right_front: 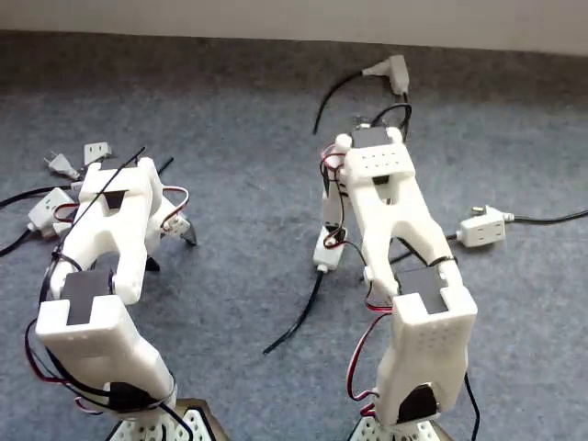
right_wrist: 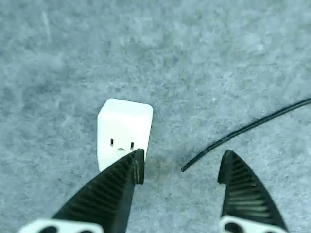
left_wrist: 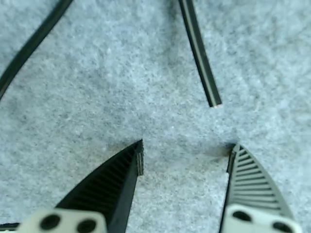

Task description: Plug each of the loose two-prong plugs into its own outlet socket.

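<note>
My right gripper hangs open just above the grey carpet. A white outlet socket lies face up beside its dark finger, outside the gap. The loose end of a thin black cable reaches into the gap. From above, this socket lies beside the right arm. My left gripper is open over bare carpet, with a cut black cable end just beyond its tips. A two-prong plug and another white socket lie at the far left. A third socket lies at the right.
A white plug with a black cord lies at the back, near the wall edge. A small white piece sits beside the left plug. A black cord trails across the carpet between the two arms. A second cable runs past the left gripper.
</note>
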You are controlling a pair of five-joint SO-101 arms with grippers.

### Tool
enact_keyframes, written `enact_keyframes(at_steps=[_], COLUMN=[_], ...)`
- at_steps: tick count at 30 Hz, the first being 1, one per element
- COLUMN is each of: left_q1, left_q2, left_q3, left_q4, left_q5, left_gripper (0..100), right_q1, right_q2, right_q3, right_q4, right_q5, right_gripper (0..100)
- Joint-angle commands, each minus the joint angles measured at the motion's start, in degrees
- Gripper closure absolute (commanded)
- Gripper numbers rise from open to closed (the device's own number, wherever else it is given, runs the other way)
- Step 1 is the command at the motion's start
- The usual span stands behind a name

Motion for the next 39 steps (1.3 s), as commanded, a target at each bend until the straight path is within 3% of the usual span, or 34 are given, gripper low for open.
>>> enact_keyframes(at_steps=[1, 19, 31, 39], left_q1=[0.7, 0.7, 0.7, 0.7], left_q2=[-2.7, -2.7, -2.7, -2.7], left_q3=[-0.6, -0.5, -0.5, -0.5], left_q4=[-2.3, -2.5, -2.5, -2.5], left_q5=[0.1, 0.1, 0.1, 0.1], left_gripper=[71, 71, 71, 71], right_q1=[-1.6, -5.8, -7.8, -7.8], right_q2=[-1.2, -1.7, -1.4, -1.1], right_q3=[5.6, 5.7, -8.0, -2.7], right_q4=[-2.9, -2.6, 5.0, -1.5], right_q5=[0.6, 0.5, 0.5, 0.5], right_gripper=[75.3, 75.3, 75.3, 75.3])
